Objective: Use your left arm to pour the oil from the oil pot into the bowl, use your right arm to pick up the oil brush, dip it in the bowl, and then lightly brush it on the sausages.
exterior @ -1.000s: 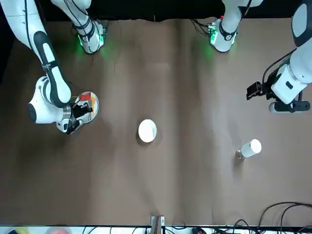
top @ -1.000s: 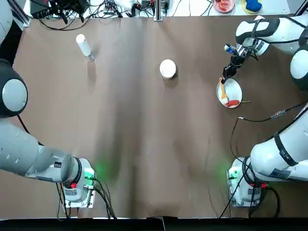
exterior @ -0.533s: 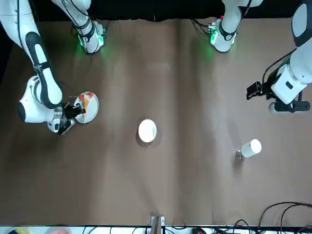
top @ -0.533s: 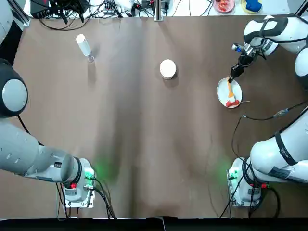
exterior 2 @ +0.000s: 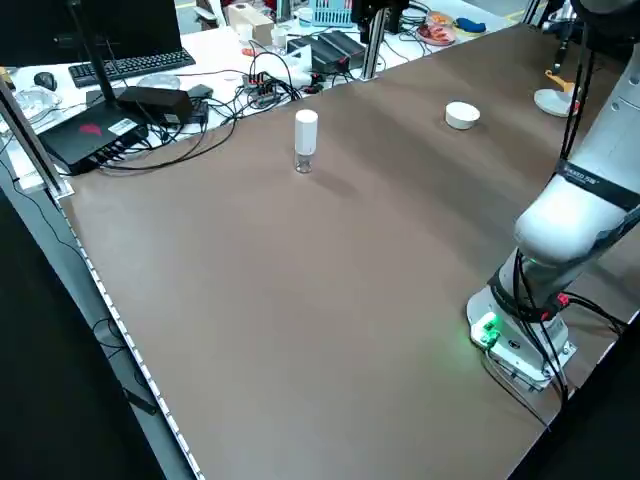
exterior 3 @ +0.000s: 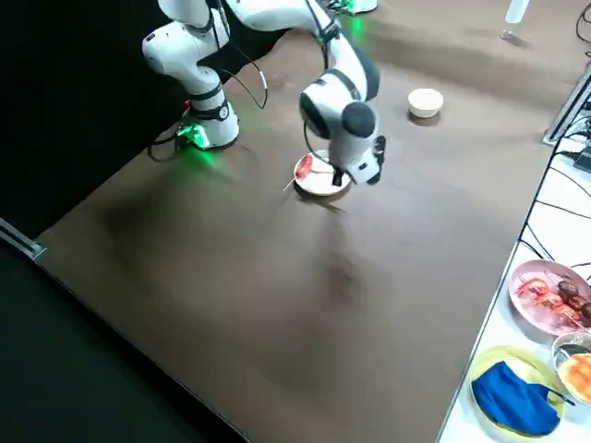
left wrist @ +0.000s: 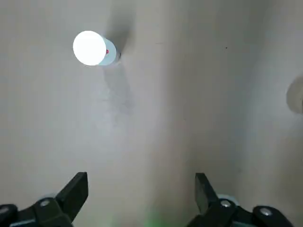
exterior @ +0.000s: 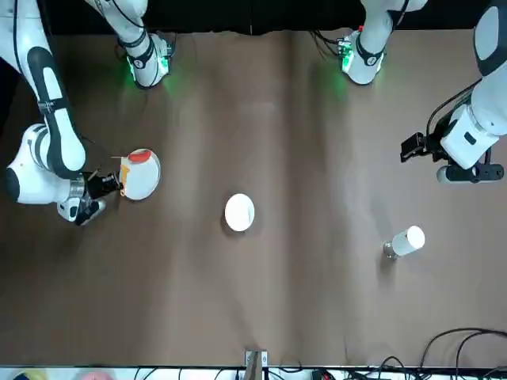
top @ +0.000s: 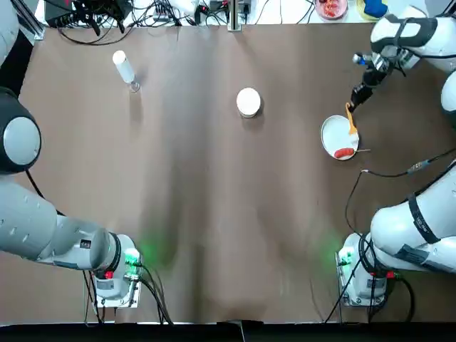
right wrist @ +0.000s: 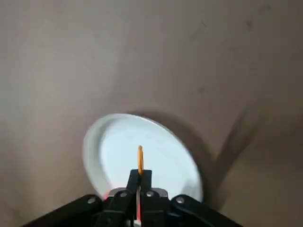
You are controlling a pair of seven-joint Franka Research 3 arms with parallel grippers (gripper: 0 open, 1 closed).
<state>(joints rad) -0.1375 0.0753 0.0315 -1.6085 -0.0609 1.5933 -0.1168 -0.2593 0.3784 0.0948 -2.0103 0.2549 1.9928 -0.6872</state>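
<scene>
My right gripper (top: 358,92) hangs by the far right rim of the white plate (top: 329,135), shut on the oil brush (top: 351,121). The orange brush points down over the plate (right wrist: 156,142), beside the red sausage (top: 344,152). In the right wrist view the brush (right wrist: 139,160) sticks out from the shut fingers. The white bowl (top: 248,101) stands mid-table, and the oil pot (top: 125,68) stands upright at the far left. My left gripper (exterior: 413,146) hovers open near the oil pot (left wrist: 90,48), apart from it and holding nothing.
Cables, a keyboard and black boxes (exterior 2: 130,100) crowd the far edge behind the oil pot. Dishes of food and a blue cloth (exterior 3: 512,397) lie off the brown mat at the far right. Both arm bases (top: 117,274) glow green at the near edge.
My right gripper has carried the brush away from over the sausage, moving right and farther back to the plate's rim. The left arm has not moved.
</scene>
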